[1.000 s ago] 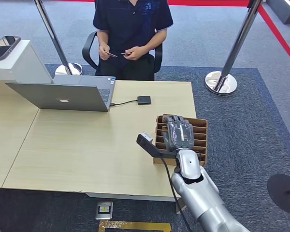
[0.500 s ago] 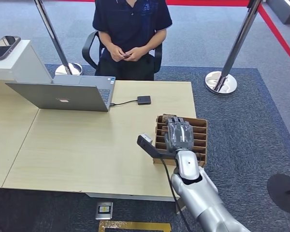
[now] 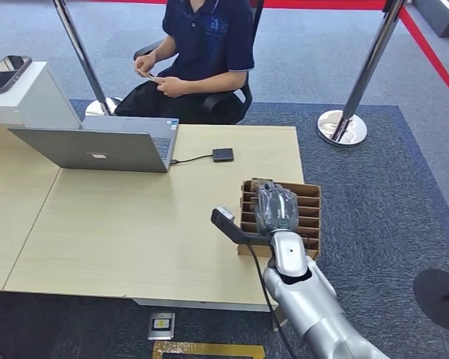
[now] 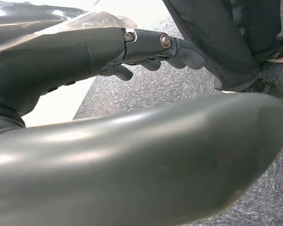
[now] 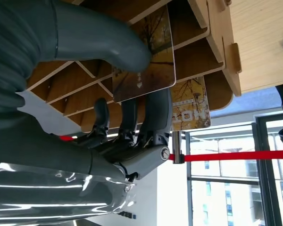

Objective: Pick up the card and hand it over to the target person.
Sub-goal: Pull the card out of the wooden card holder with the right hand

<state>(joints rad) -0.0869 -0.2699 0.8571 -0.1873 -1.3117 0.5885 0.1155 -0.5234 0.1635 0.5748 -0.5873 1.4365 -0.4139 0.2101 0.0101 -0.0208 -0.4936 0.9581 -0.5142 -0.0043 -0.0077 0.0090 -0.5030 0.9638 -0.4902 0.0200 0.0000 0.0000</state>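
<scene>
The robot's silver right hand (image 3: 276,207) is reaching down into the slotted brown wooden card rack (image 3: 308,213) sitting at the near right corner of the pale wooden desk (image 3: 126,224). In the right wrist view its thick grey thumb (image 5: 108,44) is pressing one face of an autumn-tree printed card (image 5: 147,63) while the darker fingers (image 5: 158,113) are closing on the other face, so the hand is pinching the card, which is standing on edge in its slot with its flat faces parallel to the dividers; a second, similar card (image 5: 191,104) is sitting one slot further on. The left hand (image 4: 147,52) is hanging low beside the robot over grey carpet, holding nothing, fingers loosely curled. Across the desk, well apart from the rack and toward the left, the seated person in a dark blue shirt (image 3: 208,45) is waiting behind the open grey laptop (image 3: 98,148), so the right arm looks best placed for the lift and long diagonal reach.
</scene>
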